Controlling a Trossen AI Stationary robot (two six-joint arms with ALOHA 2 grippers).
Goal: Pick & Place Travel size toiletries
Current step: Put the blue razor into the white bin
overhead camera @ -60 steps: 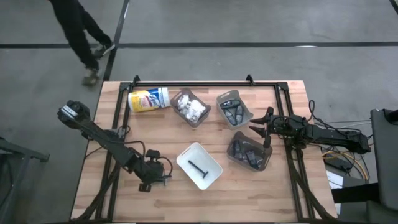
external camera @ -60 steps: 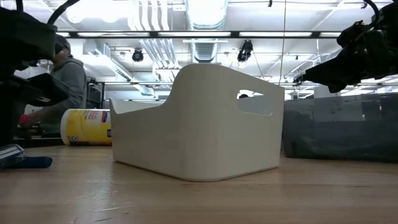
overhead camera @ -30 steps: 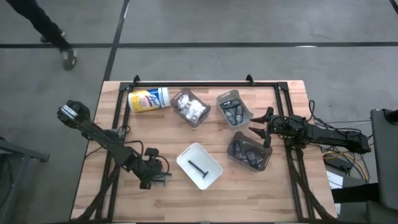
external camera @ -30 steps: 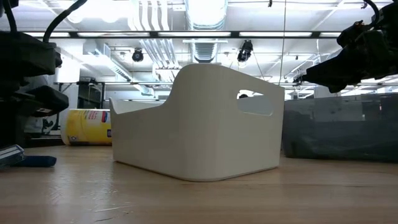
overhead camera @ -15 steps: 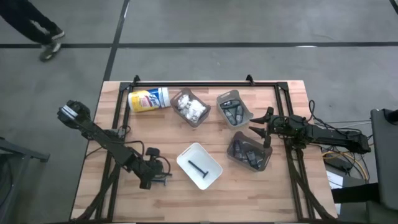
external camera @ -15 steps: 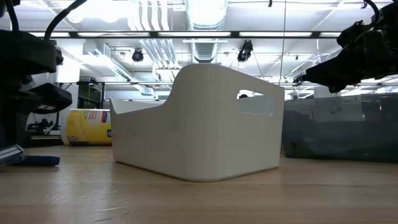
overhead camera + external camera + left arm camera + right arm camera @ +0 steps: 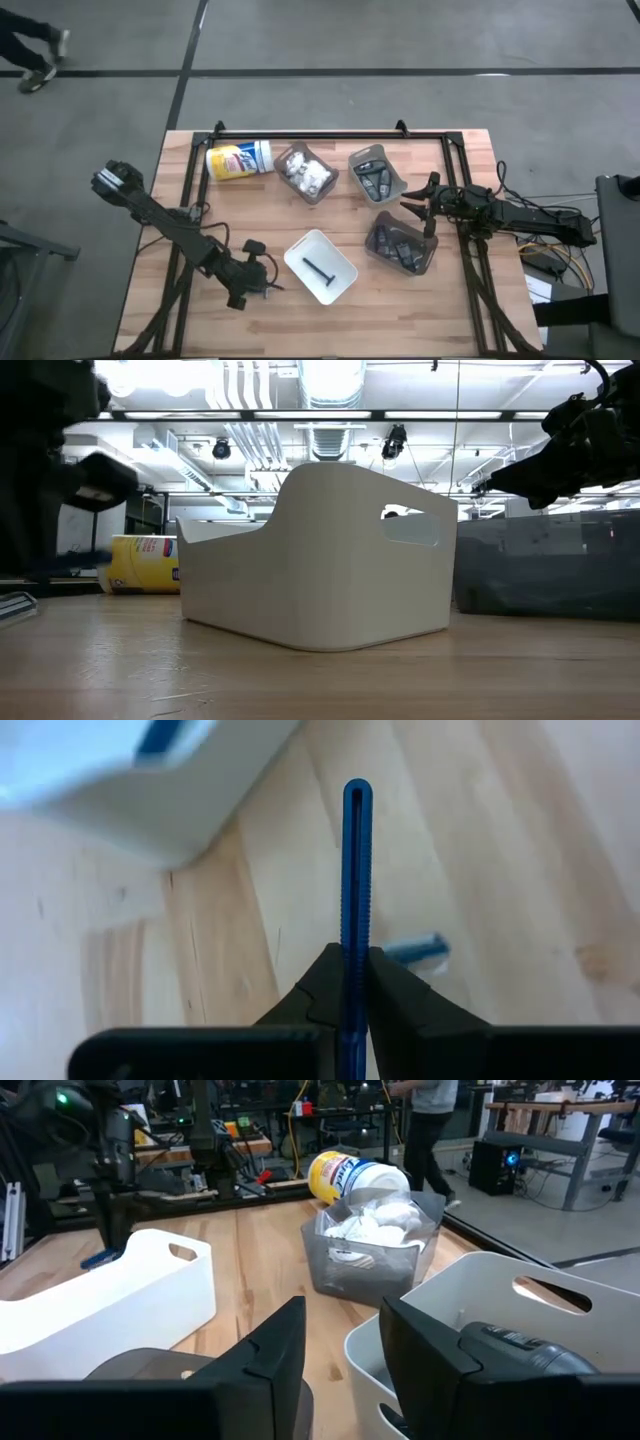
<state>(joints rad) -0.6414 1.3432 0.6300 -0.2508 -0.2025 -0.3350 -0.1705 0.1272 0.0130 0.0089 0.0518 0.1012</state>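
Note:
My left gripper [image 7: 262, 287] is just left of the white bin [image 7: 320, 266], above the table, shut on a thin dark blue stick [image 7: 355, 860]. One dark stick [image 7: 320, 269] lies in that bin. Another short blue piece [image 7: 415, 950] lies on the wood below the gripper. My right gripper [image 7: 420, 206] hangs open and empty between a white bin of dark oblong pieces [image 7: 375, 176] and a smoky bin of dark pieces [image 7: 400, 246]. It shows in its own wrist view [image 7: 340, 1365]. A smoky bin of small white packets [image 7: 305, 172] stands at the back. My left gripper pinches the blue stick between its two fingers [image 7: 322, 982], at a point [image 7: 355, 952] toward the stick's back end. The stick runs along the fingers and its free end [image 7: 356, 788] juts out past the tips. It is lifted clear of the table.
A large white canister with a yellow label [image 7: 238, 160] lies on its side at the back left. A light flat item [image 7: 15, 606] lies on the table at the low view's left edge. A person's legs [image 7: 30, 55] show on the floor beyond the table.
My left gripper has risen from the table with the blue stick and gone a little toward the white bin. The stick, which lay on the wood, is now lifted clear. The person has walked off to the left.

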